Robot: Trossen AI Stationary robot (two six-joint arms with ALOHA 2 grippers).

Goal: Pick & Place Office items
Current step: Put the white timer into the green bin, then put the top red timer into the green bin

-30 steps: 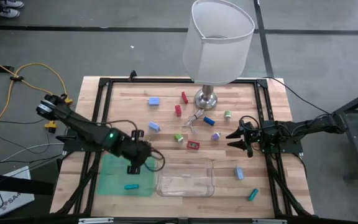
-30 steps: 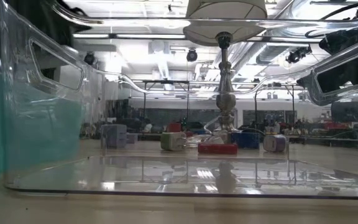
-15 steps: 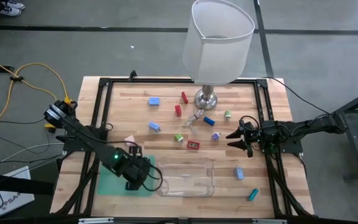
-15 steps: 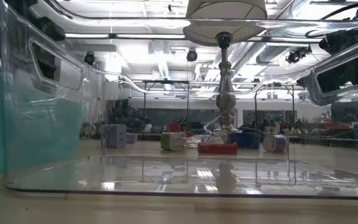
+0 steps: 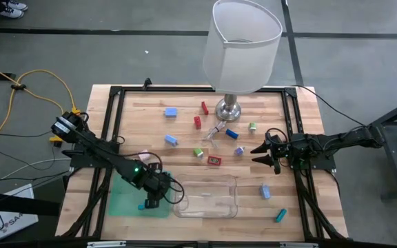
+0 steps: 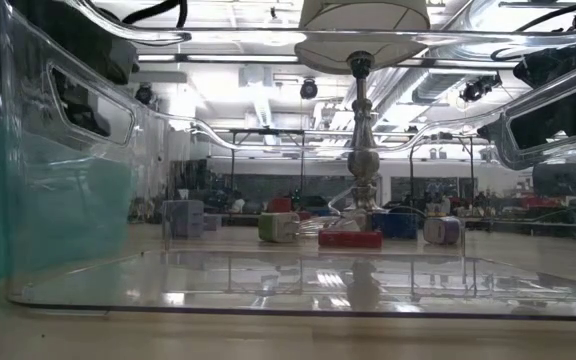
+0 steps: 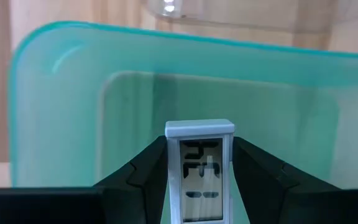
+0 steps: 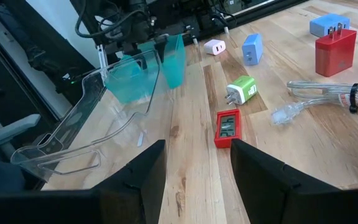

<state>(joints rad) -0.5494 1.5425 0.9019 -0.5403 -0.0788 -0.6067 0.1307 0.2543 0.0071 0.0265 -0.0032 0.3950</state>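
Note:
Between the fingers of my left gripper (image 7: 199, 186) sits a small white piece with a digit display (image 7: 199, 171). The gripper (image 5: 154, 196) hangs over the green bin (image 5: 126, 196) at the near left, and a teal stick (image 5: 143, 205) lies in the bin beside it. Other office items lie scattered on the wood: blue blocks (image 5: 171, 111) (image 5: 171, 140), red pieces (image 5: 204, 107) (image 5: 214, 160), a green one (image 5: 198, 152) and a pink one (image 5: 143, 155). My right gripper (image 5: 259, 154) waits open at the right, holding nothing. My left gripper pinches the white display piece by its two long sides (image 7: 173, 180), one finger on each. The fingers come from above, pointing steeply down, and lie along the piece. Its free end (image 7: 199, 128) juts past the fingertips over the green bin, display up.
A clear plastic tray (image 5: 205, 196) stands just right of the bin. The white-shaded lamp (image 5: 240, 48) rises at the far middle, with a clear cable (image 5: 216, 131) at its silver base. More pieces lie near right: a blue one (image 5: 265, 191) and a teal one (image 5: 280, 215).
My left gripper has come down and moved toward the table's near edge, over the green bin, tipping to point more steeply down, with the display piece between its fingers. As the arm moved, it uncovered the pink piece.

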